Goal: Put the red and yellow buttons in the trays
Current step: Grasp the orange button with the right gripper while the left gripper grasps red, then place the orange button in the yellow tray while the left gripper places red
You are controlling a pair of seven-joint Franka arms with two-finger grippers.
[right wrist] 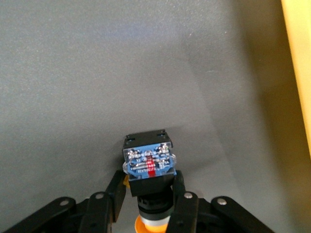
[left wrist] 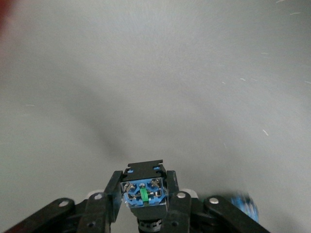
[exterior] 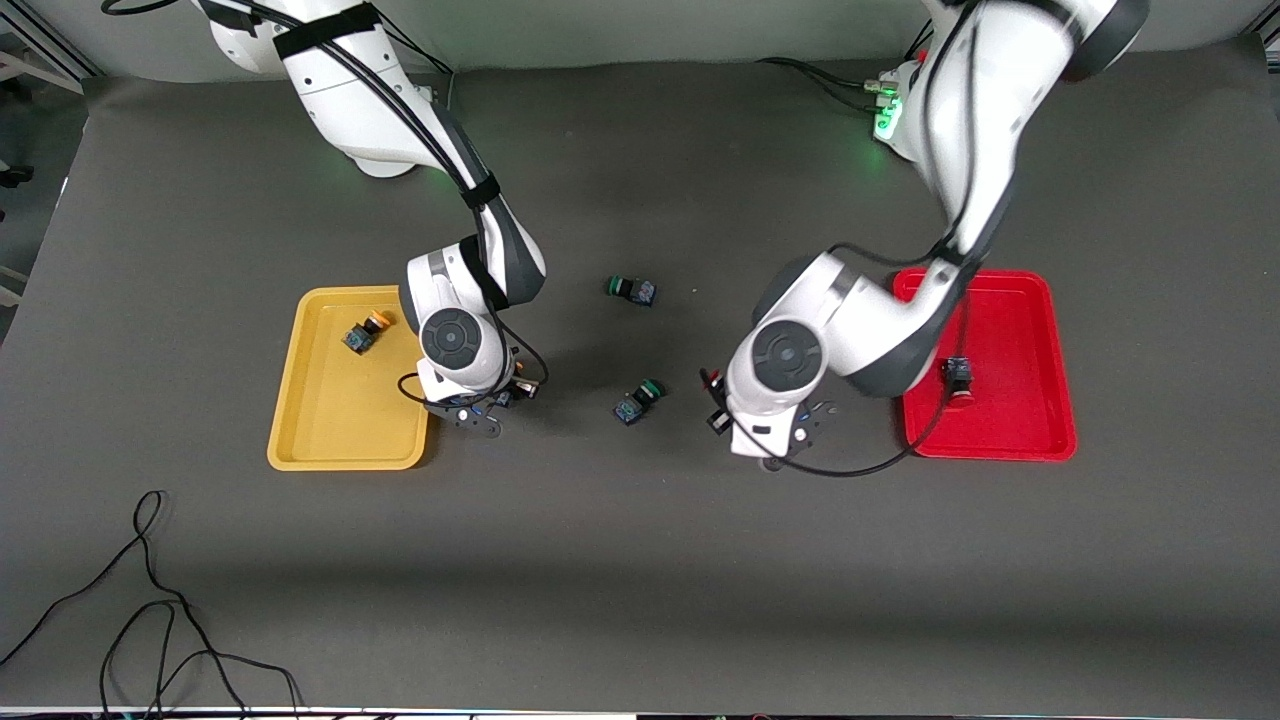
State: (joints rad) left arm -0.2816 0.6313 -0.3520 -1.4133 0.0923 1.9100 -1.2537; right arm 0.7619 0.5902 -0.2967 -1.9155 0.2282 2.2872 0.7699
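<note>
- Yellow-capped button: pinched by its dark block body between the fingers of the right gripper, orange cap toward the palm, terminal face outward; low over the bare mat just beside the yellow tray, at the tray's edge toward the left arm's end. The grip on the flat sides of the block probably keeps the round cap from slipping.
- Second yellow-capped button: lies on its side inside the yellow tray, apart from the rim.
- Button in the left gripper: the left gripper is clamped on a like block body, again by its flat sides; its cap is red. In the front view this gripper sits over the mat beside the red tray, toward the right arm's end.
- Red-capped button: rests inside the red tray, close to the left arm's forearm.
- Green-capped buttons and: lie on the mat between the two trays, well apart from the yellow tray; not part of the sort.
- Judgement: one button per tray is placed; each arm holds a block near its tray, and a short carry over the rim remains.
</note>
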